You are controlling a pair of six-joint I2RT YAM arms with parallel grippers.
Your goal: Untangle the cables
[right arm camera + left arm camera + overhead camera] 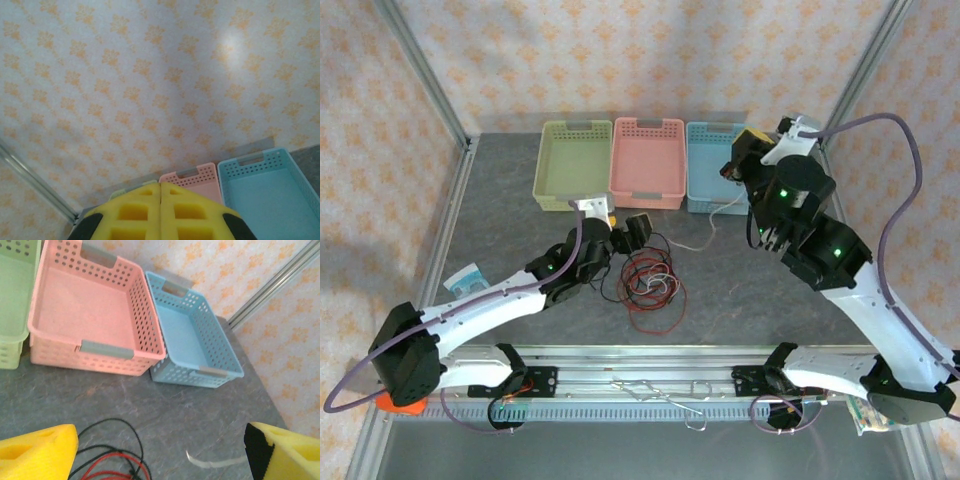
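Looking limp & light, cables [645, 280] prob snag; grab outer red loop [657, 328]. Left end effector [160, 452] open wide, right end effector [160, 205] closed.

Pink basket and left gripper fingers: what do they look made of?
Pink basket: looks like moulded plastic, matte, with punched-hole walls and grey handle inserts. Left gripper fingers: yellow, dull and slightly grainy, probably foam or soft rubber.
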